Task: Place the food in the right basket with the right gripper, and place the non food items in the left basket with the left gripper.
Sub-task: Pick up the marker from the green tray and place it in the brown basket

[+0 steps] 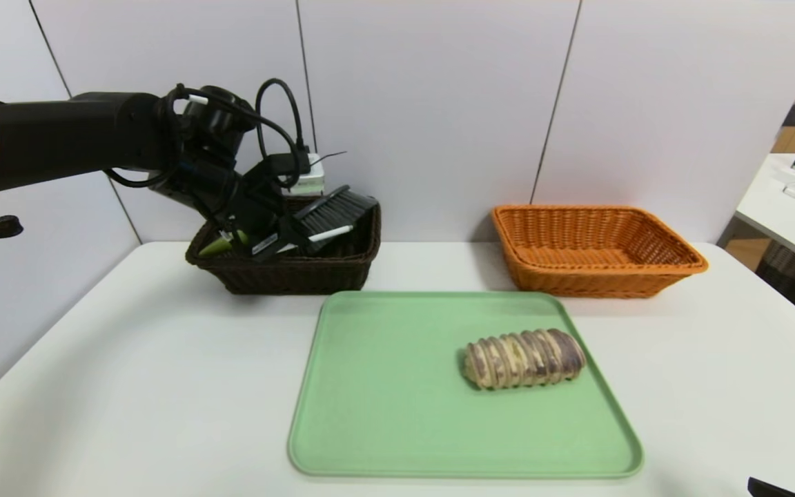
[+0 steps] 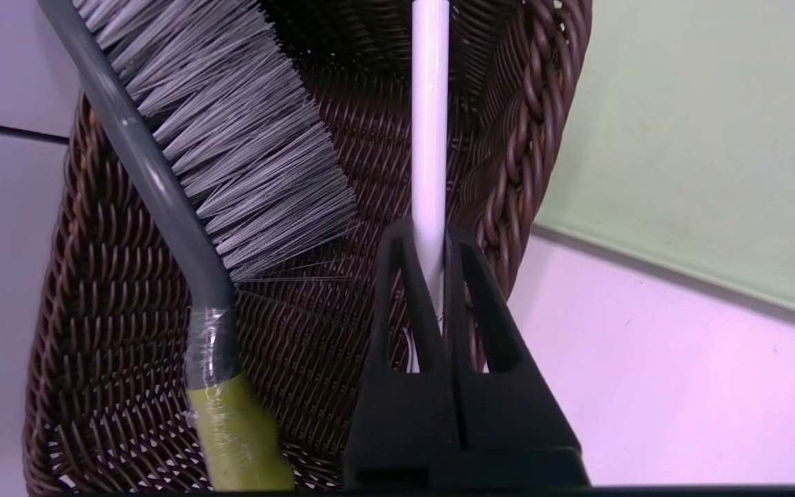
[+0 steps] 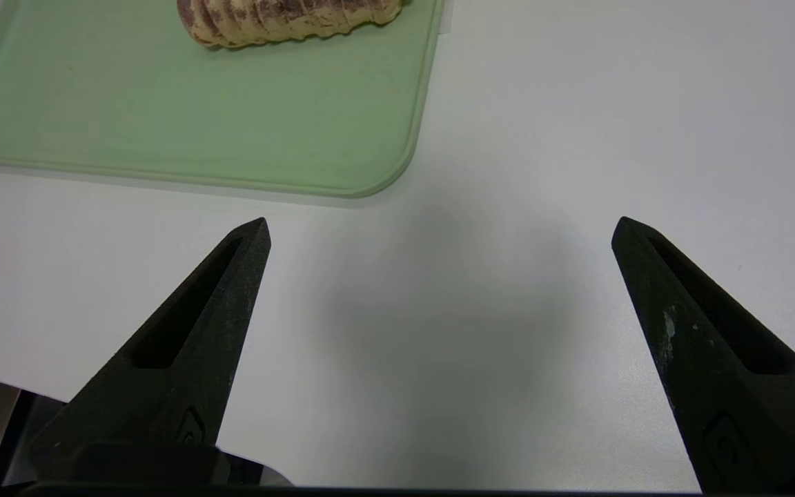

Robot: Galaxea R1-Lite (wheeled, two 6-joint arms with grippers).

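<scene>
Pen — pinched in the left tool (over the dark basket).

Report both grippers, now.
Left gripper: closed on the pen, at the dark basket.
Right gripper: open, holding nothing, above the table.

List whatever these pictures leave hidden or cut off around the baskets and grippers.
- Pen's lower end: left wrist view, covered by the left gripper's closed fingers.
- Brush's far handle end: left wrist view, cut off by the picture's edge.
- Bread roll's far side: right wrist view, cut off by the edge.
- Right gripper: head view, all but its open fingertips beyond the corner.
- Dark basket's floor: head view, behind its front wall.
</scene>
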